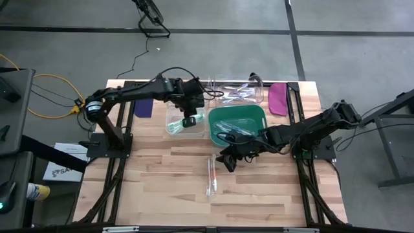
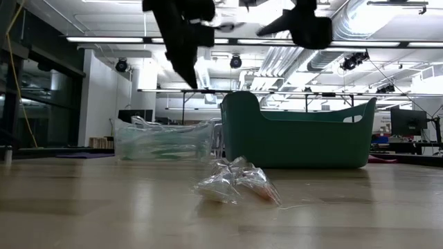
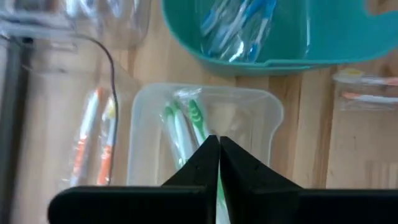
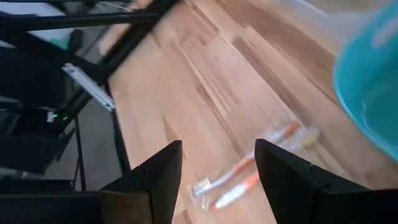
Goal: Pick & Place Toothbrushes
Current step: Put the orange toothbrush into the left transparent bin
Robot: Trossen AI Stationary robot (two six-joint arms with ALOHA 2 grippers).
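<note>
Your left gripper (image 3: pixel 217 163) hangs with fingers together over the clear tub (image 1: pixel 183 121) of green toothbrushes (image 3: pixel 186 124). Your right gripper (image 4: pixel 217 174) stands apart above the wrapped orange toothbrushes (image 4: pixel 249 171).

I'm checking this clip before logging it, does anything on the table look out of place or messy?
One thing: a clear packet of orange-handled toothbrushes lies loose on the bare wood, apart from the green bin and the clear tub that hold the others. The right gripper hovers open near it; the left gripper is shut over the tub.
</note>
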